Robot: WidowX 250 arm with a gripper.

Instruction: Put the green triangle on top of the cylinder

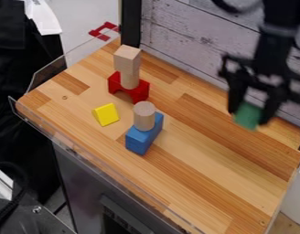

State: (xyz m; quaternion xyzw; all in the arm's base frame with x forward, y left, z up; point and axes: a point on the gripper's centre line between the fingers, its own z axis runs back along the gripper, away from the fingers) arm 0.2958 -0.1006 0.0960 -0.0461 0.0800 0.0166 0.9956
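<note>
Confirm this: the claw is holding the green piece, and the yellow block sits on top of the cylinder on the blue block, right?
Not quite: the camera view shows the yellow block lying on the tabletop, not on the cylinder. The claw does hold the green piece.

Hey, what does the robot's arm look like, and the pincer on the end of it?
The arm is black, with a greyer band across its upper part. The pincer is black too: two dark, chunky fingers below a wide bracket with jutting, open-framed sides. A dark cable loops beside the arm; whether it belongs to it, I can't tell.
</note>
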